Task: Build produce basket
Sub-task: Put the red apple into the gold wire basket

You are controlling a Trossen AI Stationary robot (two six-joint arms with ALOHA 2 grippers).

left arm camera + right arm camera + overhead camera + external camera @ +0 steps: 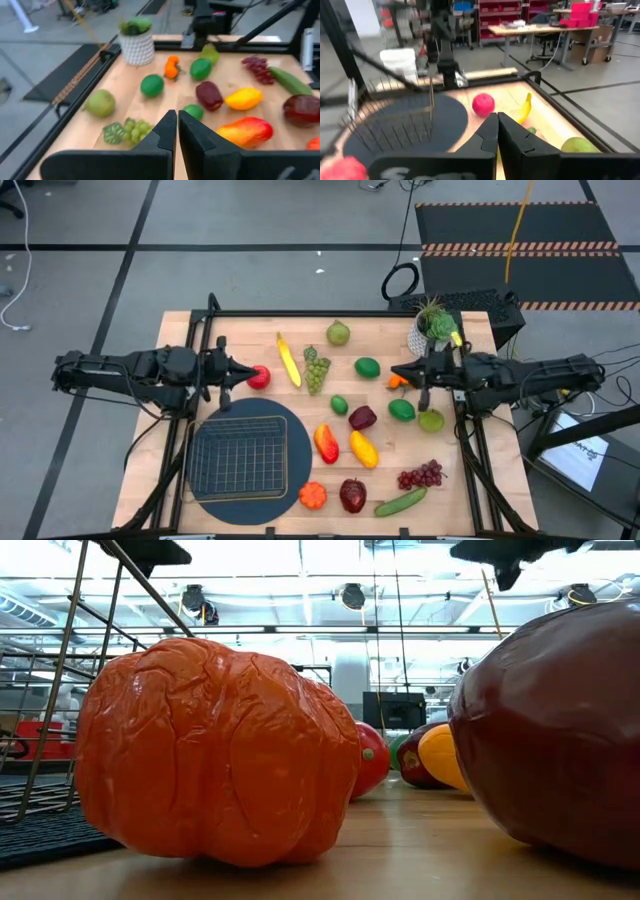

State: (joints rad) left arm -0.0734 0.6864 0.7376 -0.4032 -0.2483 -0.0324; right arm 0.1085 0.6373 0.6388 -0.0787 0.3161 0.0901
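Observation:
The dark wire basket (240, 457) sits on a round dark mat near the table's near-left corner. Produce lies spread over the middle and right of the table: a red apple (259, 377), a banana (289, 360), green grapes (317, 370), a pear (338, 333), limes (367, 367), peppers (363, 449), a cucumber (401, 502) and purple grapes (421, 475). My left gripper (243, 372) (177, 120) is shut and hovers just left of the red apple. My right gripper (393, 371) (497, 122) is shut and hovers by a small orange (398, 381) pepper.
A potted green plant (430, 330) stands at the far right, behind my right gripper. In the low view a wrinkled orange fruit (215, 750) and a dark red apple (560, 740) fill the near edge. A black frame runs along the table's edges.

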